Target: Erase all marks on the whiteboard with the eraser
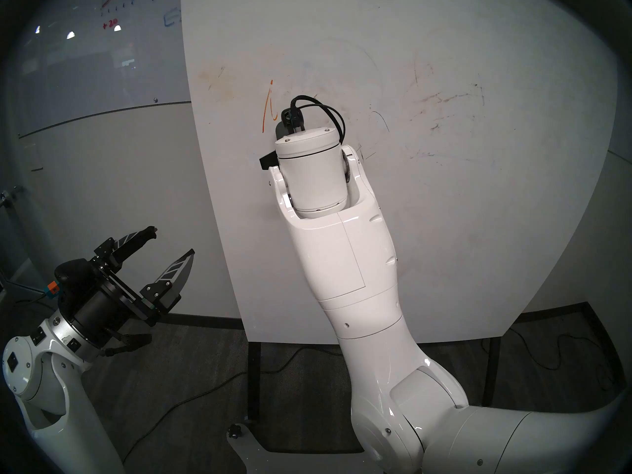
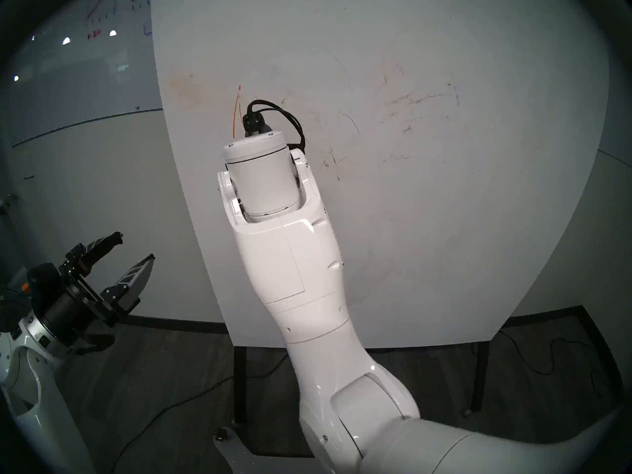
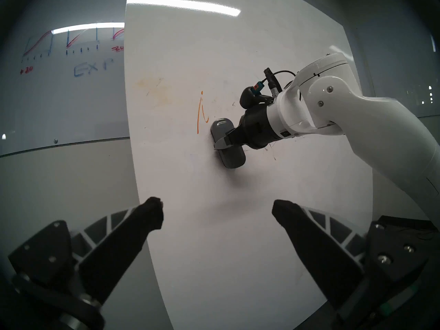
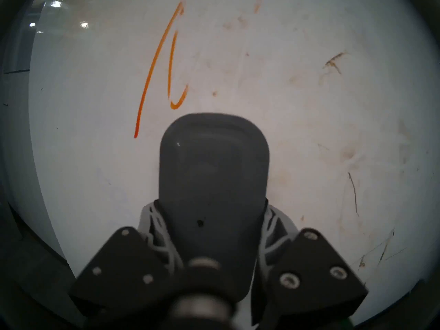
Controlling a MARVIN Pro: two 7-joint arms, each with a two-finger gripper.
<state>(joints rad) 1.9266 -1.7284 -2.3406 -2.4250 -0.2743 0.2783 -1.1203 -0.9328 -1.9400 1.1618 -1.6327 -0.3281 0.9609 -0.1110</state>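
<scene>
Eraser [image 3: 228,142] clamped in right gripper [image 3: 222,143], flat against whiteboard [image 3: 226,227], just right of and below orange stroke [image 3: 201,112]. Nearly still. Next: open right gripper, let go of eraser. Left gripper [image 3: 217,211] wide open, empty, idle.

grey eraser [image 3: 228,143] on whiteboard [image 3: 238,227], orange marks [image 3: 201,112]

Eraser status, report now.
Right gripper shut on eraser, pressed to whiteboard. Left gripper open, empty, off the board. Orange mark remains up-left of eraser. Nothing in the way.
</scene>
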